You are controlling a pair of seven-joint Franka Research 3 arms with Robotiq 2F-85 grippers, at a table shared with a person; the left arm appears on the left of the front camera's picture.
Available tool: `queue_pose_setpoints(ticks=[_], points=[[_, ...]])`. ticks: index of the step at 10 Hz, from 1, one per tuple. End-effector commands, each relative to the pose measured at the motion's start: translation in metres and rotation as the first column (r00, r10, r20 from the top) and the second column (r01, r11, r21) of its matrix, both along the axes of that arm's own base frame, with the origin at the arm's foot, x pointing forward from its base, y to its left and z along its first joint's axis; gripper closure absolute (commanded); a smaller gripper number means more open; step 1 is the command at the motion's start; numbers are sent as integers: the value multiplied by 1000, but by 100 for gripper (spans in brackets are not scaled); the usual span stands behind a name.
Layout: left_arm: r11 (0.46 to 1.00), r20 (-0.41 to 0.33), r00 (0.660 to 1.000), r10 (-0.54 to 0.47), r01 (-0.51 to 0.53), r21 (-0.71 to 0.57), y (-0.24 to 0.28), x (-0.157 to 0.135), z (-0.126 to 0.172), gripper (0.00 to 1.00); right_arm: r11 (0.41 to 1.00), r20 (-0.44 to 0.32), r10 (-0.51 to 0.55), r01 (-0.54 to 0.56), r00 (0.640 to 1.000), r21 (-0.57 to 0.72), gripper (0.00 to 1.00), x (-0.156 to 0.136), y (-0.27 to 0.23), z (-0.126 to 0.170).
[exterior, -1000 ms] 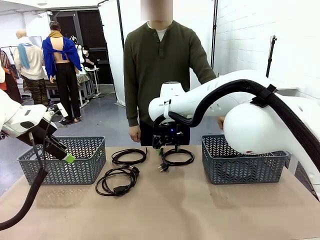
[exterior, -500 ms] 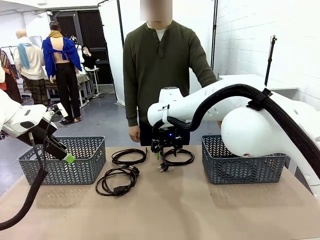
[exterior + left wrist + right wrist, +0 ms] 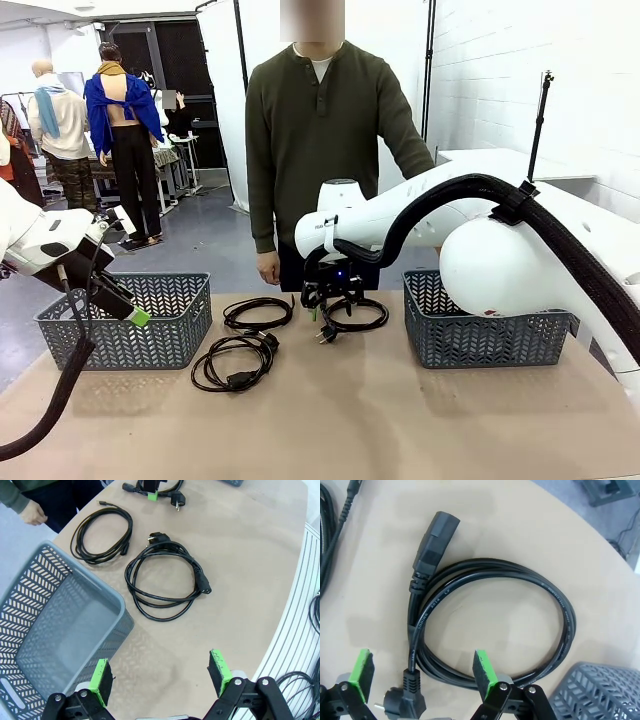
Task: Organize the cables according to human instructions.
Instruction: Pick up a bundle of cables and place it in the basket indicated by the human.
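Three coiled black cables lie on the tan table: one at the far middle [image 3: 258, 312], one nearer me [image 3: 235, 362], and one to their right [image 3: 358, 314]. My right gripper [image 3: 322, 303] hangs low over the left side of that right cable, open. In the right wrist view its green pads stand either side of the cable's bundled strands [image 3: 415, 640], just above a round plug [image 3: 409, 700]; the gripper [image 3: 421, 672] holds nothing. My left gripper [image 3: 160, 676] is open and held above the left basket's [image 3: 125, 325] near corner. The human [image 3: 320, 130] stands at the far edge, arms down.
A second grey basket [image 3: 485, 325] stands at the right, close to the right cable. The left basket [image 3: 55, 630] shows nothing inside it in the left wrist view. The table's curved front edge [image 3: 295, 595] runs past the nearer cable [image 3: 165, 587]. The human's hand [image 3: 268, 268] hangs by the far edge.
My right arm has come down and slightly left, bringing its open gripper closer over the right cable. The left arm, the other cables and the human have stayed put.
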State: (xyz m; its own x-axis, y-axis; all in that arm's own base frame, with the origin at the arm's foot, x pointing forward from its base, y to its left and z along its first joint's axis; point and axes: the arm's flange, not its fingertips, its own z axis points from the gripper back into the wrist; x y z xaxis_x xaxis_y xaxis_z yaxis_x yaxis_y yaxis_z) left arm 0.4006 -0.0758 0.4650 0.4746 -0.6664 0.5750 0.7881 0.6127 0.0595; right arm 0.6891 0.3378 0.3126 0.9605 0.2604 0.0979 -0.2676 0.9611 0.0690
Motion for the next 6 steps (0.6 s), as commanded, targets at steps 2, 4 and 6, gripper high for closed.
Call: queue_pose_setpoints(ticks=[2,4,6], points=[[1000,2,1000,-7,7,-14,3,1,-1,0,1000,-14,-27,27,1000,-9,0,4,4,1],[1000,2,1000,-7,7,-14,3,1,-1,0,999,-32,-31,30,999,-23,0,7,5,-2],[1000,2,1000,-7,7,-14,3,1,-1,0,999,-38,-31,30,999,-30,0,8,7,-3]])
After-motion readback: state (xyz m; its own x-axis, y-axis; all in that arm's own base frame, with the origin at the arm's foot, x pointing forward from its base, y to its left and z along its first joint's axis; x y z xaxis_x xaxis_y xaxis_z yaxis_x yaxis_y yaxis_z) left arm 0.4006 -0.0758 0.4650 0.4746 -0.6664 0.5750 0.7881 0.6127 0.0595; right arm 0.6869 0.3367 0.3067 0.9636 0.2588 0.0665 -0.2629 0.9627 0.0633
